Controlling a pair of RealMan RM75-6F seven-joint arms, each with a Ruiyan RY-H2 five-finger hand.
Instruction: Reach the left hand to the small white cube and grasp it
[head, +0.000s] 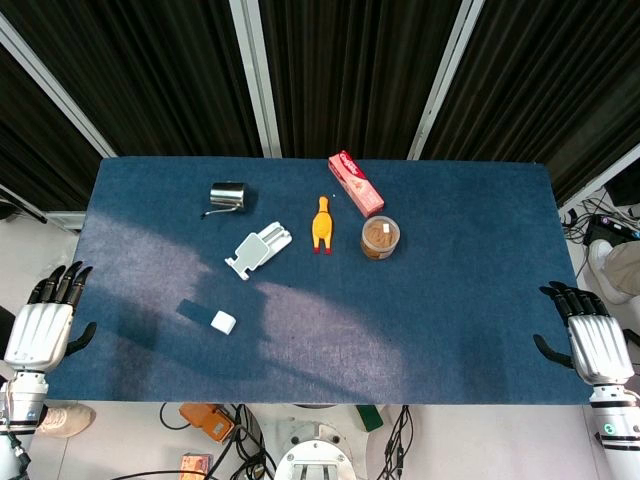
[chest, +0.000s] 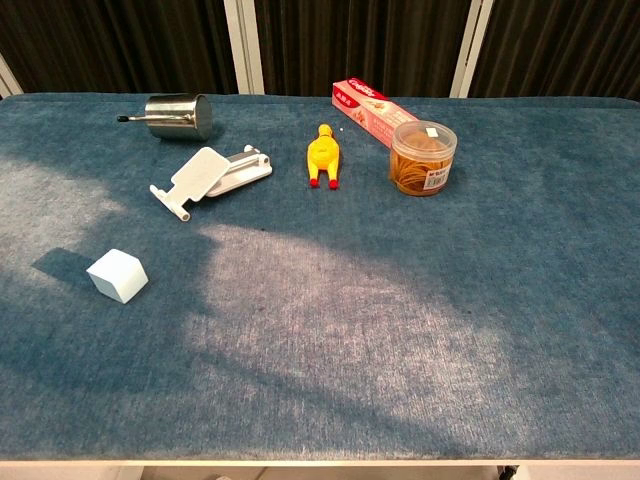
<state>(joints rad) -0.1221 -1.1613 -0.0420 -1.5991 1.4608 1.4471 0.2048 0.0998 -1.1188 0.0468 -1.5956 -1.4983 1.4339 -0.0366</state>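
Observation:
The small white cube (head: 223, 321) (chest: 117, 275) lies on the blue table (head: 420, 320) near its front left, casting a dark shadow to its left. My left hand (head: 45, 325) hangs off the table's left edge, well left of the cube, fingers apart and holding nothing. My right hand (head: 592, 340) hangs off the right edge, fingers apart, also holding nothing. Neither hand shows in the chest view.
Toward the back stand a steel cup (head: 228, 196) on its side, a white plastic stand (head: 258, 248), a yellow rubber chicken (head: 321, 225), a pink box (head: 356, 183) and a round tub of rubber bands (head: 380, 237). Cables and gear lie on the floor below the front edge.

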